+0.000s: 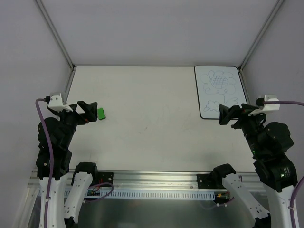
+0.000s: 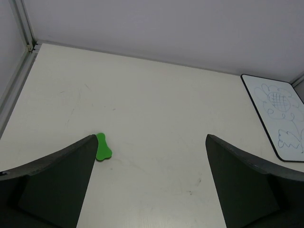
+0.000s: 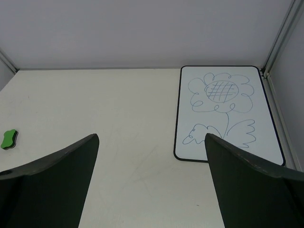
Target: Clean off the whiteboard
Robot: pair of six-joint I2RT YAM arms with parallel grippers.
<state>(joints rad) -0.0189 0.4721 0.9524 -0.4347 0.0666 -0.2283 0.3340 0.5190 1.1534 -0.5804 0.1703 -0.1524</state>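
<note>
The whiteboard [image 1: 219,91] lies flat at the table's far right, white with a thin black border and a blue flower doodle. It also shows in the right wrist view [image 3: 227,113] and the left wrist view [image 2: 281,118]. A small green eraser [image 1: 101,113] lies on the table at the left, seen too in the left wrist view [image 2: 102,147] and the right wrist view [image 3: 9,139]. My left gripper [image 1: 89,112] is open and empty just left of the eraser. My right gripper [image 1: 227,115] is open and empty at the whiteboard's near edge.
The table top [image 1: 147,118] is cream with faint scuff marks. Grey walls and metal frame posts [image 1: 54,33] enclose it at the back and sides. A metal rail [image 1: 156,178] with the arm bases runs along the near edge.
</note>
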